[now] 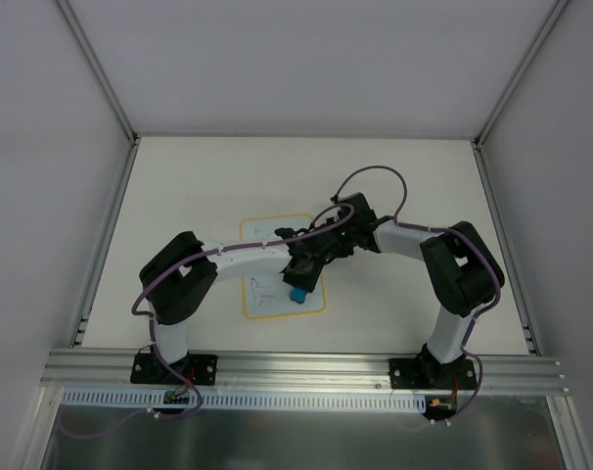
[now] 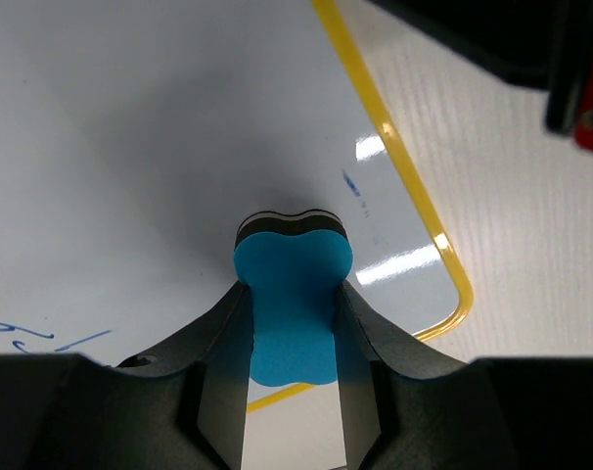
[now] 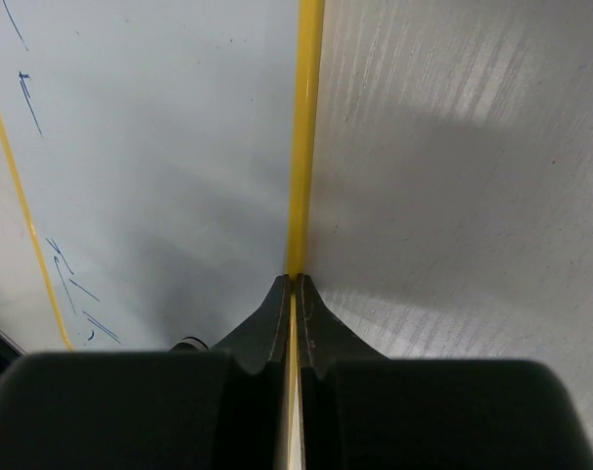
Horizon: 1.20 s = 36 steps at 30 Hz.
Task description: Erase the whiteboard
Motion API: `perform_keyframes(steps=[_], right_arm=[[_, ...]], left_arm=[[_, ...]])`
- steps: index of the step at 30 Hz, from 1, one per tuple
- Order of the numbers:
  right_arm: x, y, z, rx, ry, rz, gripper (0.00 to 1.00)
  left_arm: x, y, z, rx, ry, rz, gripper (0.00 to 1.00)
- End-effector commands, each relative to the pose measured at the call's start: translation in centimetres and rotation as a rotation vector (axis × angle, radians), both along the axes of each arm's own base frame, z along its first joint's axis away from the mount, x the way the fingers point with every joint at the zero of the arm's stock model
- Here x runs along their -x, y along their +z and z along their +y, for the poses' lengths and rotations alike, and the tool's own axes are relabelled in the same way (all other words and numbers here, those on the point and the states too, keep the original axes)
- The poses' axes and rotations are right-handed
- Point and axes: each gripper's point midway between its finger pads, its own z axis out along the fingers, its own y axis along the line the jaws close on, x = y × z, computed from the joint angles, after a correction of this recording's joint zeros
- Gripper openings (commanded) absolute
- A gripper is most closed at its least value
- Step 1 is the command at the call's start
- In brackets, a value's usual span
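Left gripper [image 2: 292,289] sits closest in its wrist view, black fingers pinching a blue bone-shaped eraser [image 2: 292,257] at its narrow waist. That eraser's dark felt end meets the white face of the whiteboard [image 2: 130,147], close to a rounded corner of the yellow border [image 2: 414,196]. One small blue mark [image 2: 352,183] lies just beyond the eraser, and more blue scribbles [image 2: 42,338] show at the lower left. Right gripper [image 3: 295,284] is pressed together on the border [image 3: 304,117] of an edge, with the whiteboard [image 3: 159,147] to one side of it and the pale bench [image 3: 453,196] to the other; blue scribbles [image 3: 76,284] run near the opposite edge. From above, the whiteboard [image 1: 260,233] lies flat on the bench [image 1: 179,186] between the two arms, near the middle. Over it, the eraser [image 1: 297,293] shows as a blue spot near the right edge, and the right gripper [image 1: 285,233] reaches in near the same edge. Faint scribbles [image 1: 262,291] remain left of the eraser.
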Motion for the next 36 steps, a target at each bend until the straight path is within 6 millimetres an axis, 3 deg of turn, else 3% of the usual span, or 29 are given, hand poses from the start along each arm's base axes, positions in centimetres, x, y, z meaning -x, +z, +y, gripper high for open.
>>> perform_keyframes(steps=[1, 10, 18, 29, 36], right_arm=[[2.5, -4.8, -3.4, 0.174, -0.022, 0.115, 0.00], [2.4, -4.9, -3.5, 0.177, -0.029, 0.117, 0.00], [2.5, -5.4, -3.8, 0.175, -0.048, 0.143, 0.00], [2.3, -5.3, -4.1, 0.177, -0.066, 0.141, 0.00], [2.3, -5.3, -4.1, 0.177, -0.064, 0.143, 0.00]], left_arm=[[-1.1, -0.3, -0.2, -0.030, -0.009, -0.018, 0.00], [-2.6, -0.5, -1.2, -0.018, -0.021, -0.025, 0.00], [-1.7, -1.2, -1.6, 0.033, 0.023, 0.011, 0.00], [2.5, -2.4, 0.6, 0.011, 0.091, 0.088, 0.00], [5.5, -2.2, -0.6, 0.017, 0.025, 0.108, 0.00]])
